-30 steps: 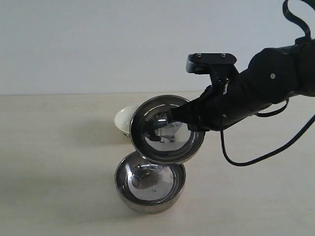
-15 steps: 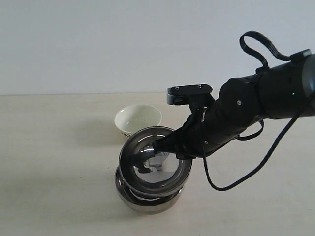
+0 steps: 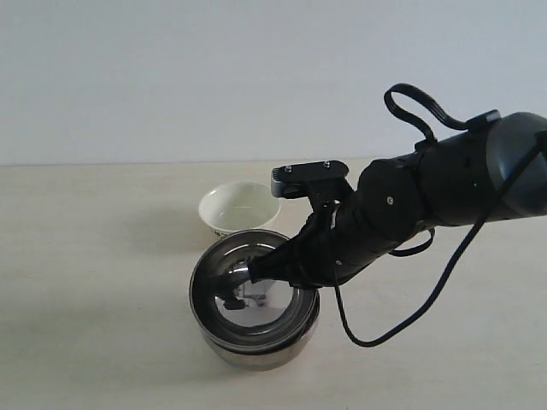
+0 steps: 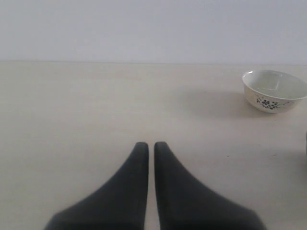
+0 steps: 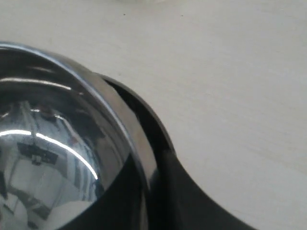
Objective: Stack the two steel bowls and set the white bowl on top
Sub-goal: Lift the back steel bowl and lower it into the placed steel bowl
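My right pincer [image 3: 259, 270] is clenched on the rim of the upper steel bowl [image 3: 248, 299], one finger inside the bowl and the other outside it. In the right wrist view the outer finger [image 5: 165, 167] lies flat against the bowl's shiny wall [image 5: 53, 158], with the rim pinched just beside it. The black arm slopes down to this grip from the right side of the scene, and a loose black cable [image 3: 402, 316] hangs under it. Directly below the pincer's tips, the upper steel bowl sits inside the lower steel bowl [image 3: 256, 352]. Only the lower bowl's curved outer wall shows beneath it, and that bowl rests on the pale table [image 3: 102, 256]. The held bowl looks slightly tilted, its mirror-like inside facing the exterior camera. The white bowl [image 3: 239, 207] stands upright on the table just beyond the right pincer's tips, on the far side of the steel pair, near them but not touching them. My left pincer [image 4: 151, 146] is closed on nothing, its two dark fingers side by side with only a thin slit between them, well above bare table. The white bowl [image 4: 273, 91] lies ahead of that pincer and off to one side, well apart, with a small dark floral mark on its outer wall.
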